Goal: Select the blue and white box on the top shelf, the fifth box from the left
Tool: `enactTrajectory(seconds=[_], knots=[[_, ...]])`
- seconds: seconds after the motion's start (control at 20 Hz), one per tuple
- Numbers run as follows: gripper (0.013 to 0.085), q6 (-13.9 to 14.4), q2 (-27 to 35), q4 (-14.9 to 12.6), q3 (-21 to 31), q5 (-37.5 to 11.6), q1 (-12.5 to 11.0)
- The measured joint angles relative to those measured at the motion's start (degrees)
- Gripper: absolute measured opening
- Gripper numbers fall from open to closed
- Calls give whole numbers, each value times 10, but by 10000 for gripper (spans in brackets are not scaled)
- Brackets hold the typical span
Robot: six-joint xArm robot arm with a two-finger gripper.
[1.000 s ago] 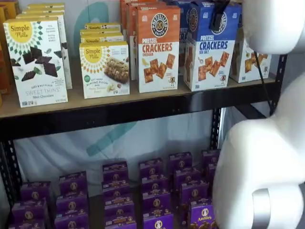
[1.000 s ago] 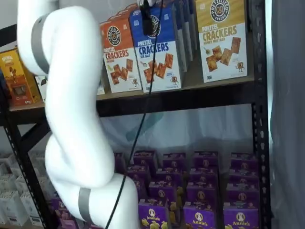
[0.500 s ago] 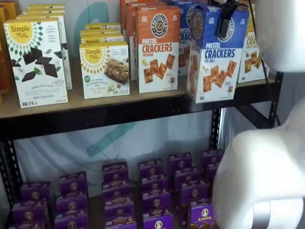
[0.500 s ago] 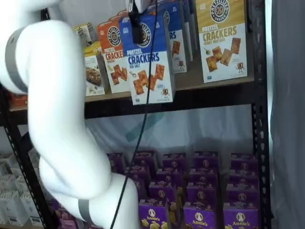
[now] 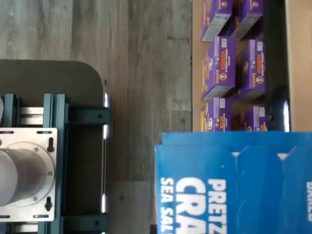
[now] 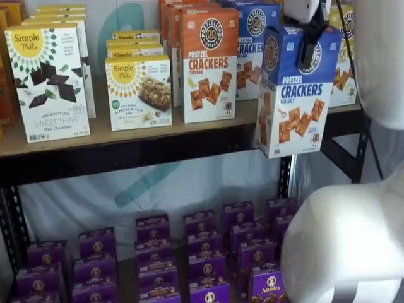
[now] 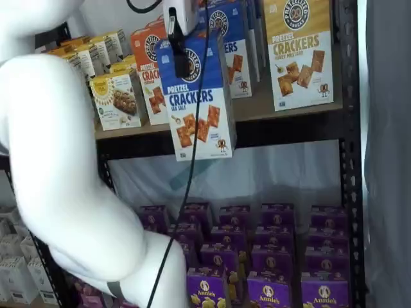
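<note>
The blue and white box [image 6: 295, 95] hangs clear of the top shelf [image 6: 158, 150], out in front of its black beam, and shows in both shelf views. My gripper [image 6: 310, 45] is shut on the box's blue upper part from above, one black finger lying over the front face. In a shelf view the same box [image 7: 196, 106] hangs under the gripper [image 7: 181, 59], its lower edge below the top shelf [image 7: 289, 125]. The wrist view shows the box's blue face [image 5: 234, 187] close up with white lettering.
An orange Cheddar box [image 6: 209, 63] and another blue box [image 6: 255, 44] stand on the board. A yellow-topped cracker box [image 7: 298, 54] is at the right, Simple Mills boxes [image 6: 47, 82] at the left. Purple boxes [image 6: 202, 252] fill the lower level. The white arm [image 7: 64, 167] blocks part of the view.
The blue and white box has come off the shelf board, moving forward and down in front of the beam with the gripper shut on it. The arm has drawn back slightly, still in front of the shelves.
</note>
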Motion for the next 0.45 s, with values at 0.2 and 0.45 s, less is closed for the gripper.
enactTrajectory(seconds=[0.2, 0.45], knots=[[570, -9, -16, 0, 23, -2, -8], [570, -18, -31, -3, 48, -10, -15]])
